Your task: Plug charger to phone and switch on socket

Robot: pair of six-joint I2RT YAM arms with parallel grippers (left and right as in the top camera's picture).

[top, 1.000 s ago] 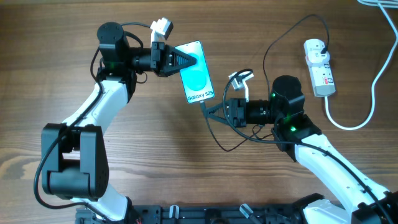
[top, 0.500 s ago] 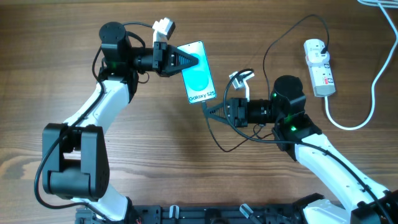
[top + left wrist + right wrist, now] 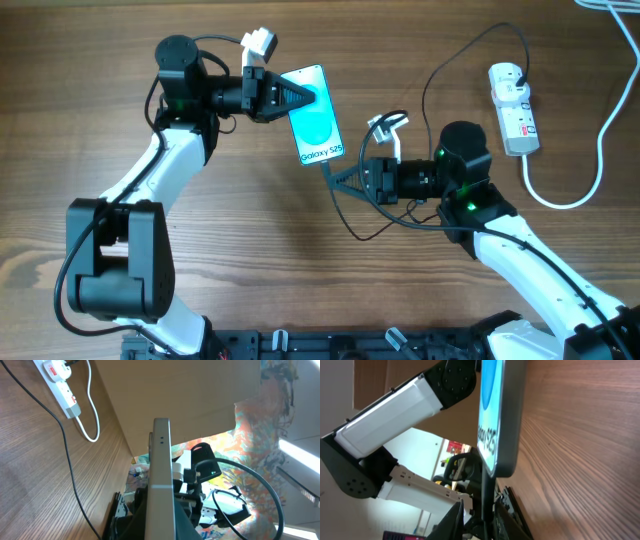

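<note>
The phone (image 3: 315, 118), cyan screen with "Galaxy S25", is held above the table by my left gripper (image 3: 300, 100), which is shut on its upper end. In the left wrist view I see the phone's grey edge (image 3: 161, 475) clamped in the jaws. My right gripper (image 3: 336, 178) is part open around the charger's plug (image 3: 484, 491), whose tip meets the phone's lower end (image 3: 500, 415). The black cable (image 3: 436, 68) loops back to a white adapter in the socket (image 3: 513, 108) at the far right.
The socket's thick white lead (image 3: 600, 130) curves along the right edge of the table. The socket (image 3: 60, 385) and the black cable (image 3: 64, 440) also show in the left wrist view. A black rail runs along the table's front edge.
The phone and left gripper wobbled very slightly and came back. Nothing else has visibly moved.
</note>
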